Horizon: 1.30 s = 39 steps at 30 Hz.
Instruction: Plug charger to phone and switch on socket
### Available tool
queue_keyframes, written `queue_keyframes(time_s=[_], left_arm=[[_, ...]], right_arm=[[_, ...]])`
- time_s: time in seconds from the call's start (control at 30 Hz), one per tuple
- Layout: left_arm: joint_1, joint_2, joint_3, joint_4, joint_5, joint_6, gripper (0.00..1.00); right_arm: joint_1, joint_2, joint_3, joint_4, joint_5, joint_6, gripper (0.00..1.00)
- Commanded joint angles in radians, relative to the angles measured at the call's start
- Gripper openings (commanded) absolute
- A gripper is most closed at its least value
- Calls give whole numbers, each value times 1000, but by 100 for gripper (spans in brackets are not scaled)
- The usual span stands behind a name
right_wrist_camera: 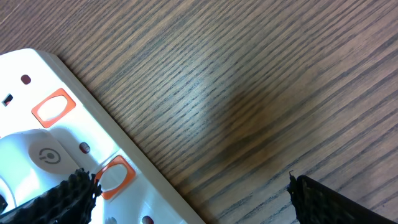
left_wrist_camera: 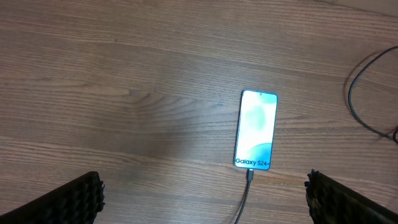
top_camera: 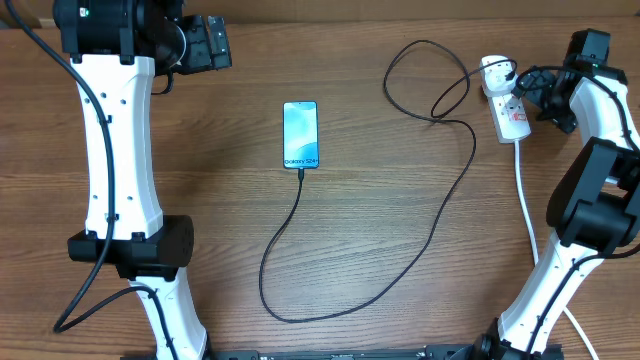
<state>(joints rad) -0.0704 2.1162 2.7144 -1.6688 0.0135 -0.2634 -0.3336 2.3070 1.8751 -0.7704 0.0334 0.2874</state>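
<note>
— Where is the socket (top_camera: 510,112) found?
— At the far right, laid lengthwise near-to-far, just left of the right gripper (right_wrist_camera: 189,196), which is held wide open and is nearer.

My left arm (top_camera: 120,140): white link shells, black joint housings, small dark screw holes dotted down the long link. A thin black cable (top_camera: 104,170) is routed along that link, and it loops out near the base at 7 o'clock in the overhead view. There's a small green mark on the black housing at 11 o'clock. My right arm (top_camera: 600,120): same white shells, with a bulky black elbow block at 3 o'clock. Left finger pads (left_wrist_camera: 71,200) and right finger pads (right_wrist_camera: 62,199): black, ribbed grip texture, jagged edges.
</note>
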Motion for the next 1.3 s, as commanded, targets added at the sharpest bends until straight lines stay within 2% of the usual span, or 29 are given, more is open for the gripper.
queue_keyframes(time_s=[0.0,1.27], left_arm=[[-8,6,2,1,-13,-14,100],[-8,6,2,1,-14,-14,100]], right_arm=[[0,14,-6,10,-1,-1,100],[0,59,-6,-28,-35,-8,100]])
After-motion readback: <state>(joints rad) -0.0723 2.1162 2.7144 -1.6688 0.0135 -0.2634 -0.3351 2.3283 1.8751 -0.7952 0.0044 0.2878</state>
